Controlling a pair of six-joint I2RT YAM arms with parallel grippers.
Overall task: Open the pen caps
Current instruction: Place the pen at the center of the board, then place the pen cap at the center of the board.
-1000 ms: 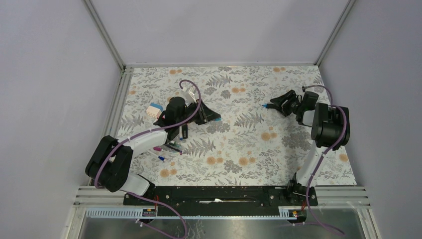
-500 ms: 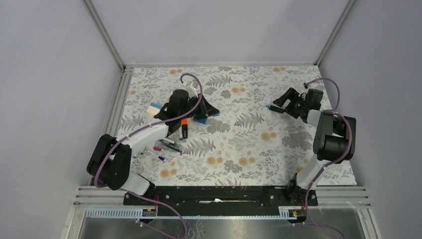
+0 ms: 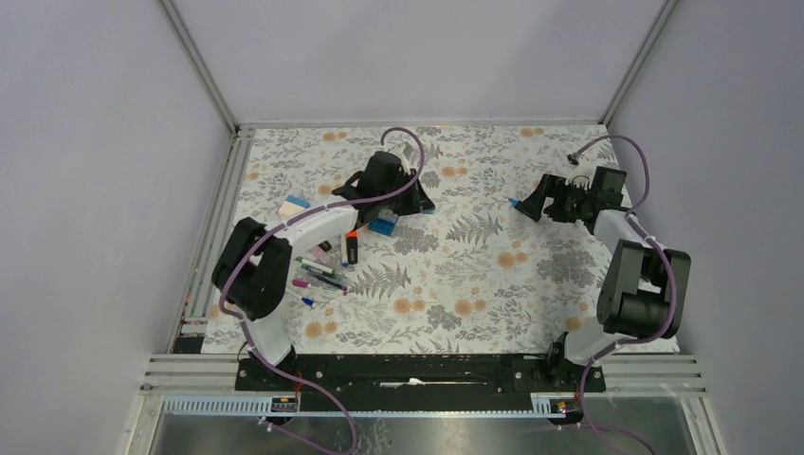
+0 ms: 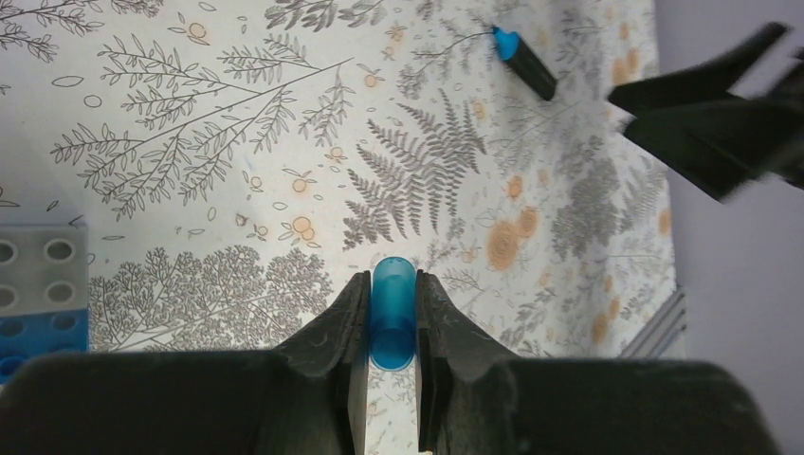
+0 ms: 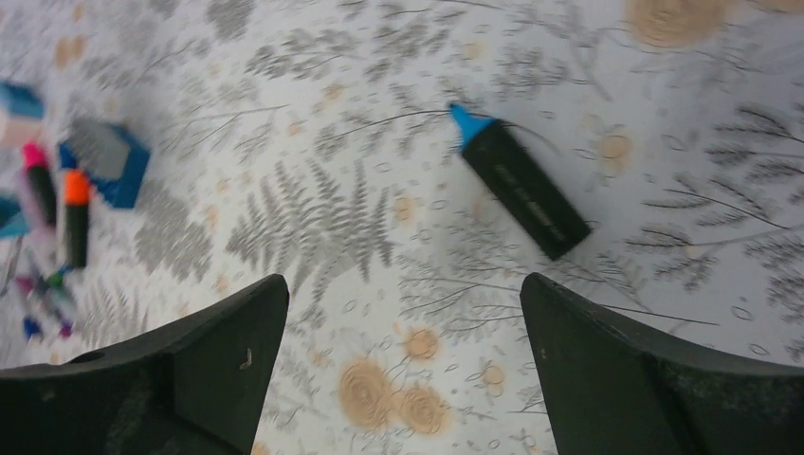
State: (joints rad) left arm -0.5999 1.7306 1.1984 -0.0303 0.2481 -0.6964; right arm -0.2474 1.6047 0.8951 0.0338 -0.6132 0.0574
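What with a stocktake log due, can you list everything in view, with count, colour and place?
floral tablecloth: one, white-grey with orange blooms, covers the table.
round plastic highlighter cap: one, blue, clamped in left pincer.
uncapped chunky highlighter: one, black barrel, blue tip, lying ahead of right pincer.
orange-capped chunky highlighter: one, black barrel, beside the blue block.
pink-capped chunky highlighter: one, next to the orange one.
rectangular plastic block: one, blue with grey top, left of centre.
pale rectangular block: one, white with blue edge, far left.
thin pens: loose cluster, count unclear, mixed colours, near left.
left pincer: one, black, shut on the cap.
right pincer: one, black, open, empty.
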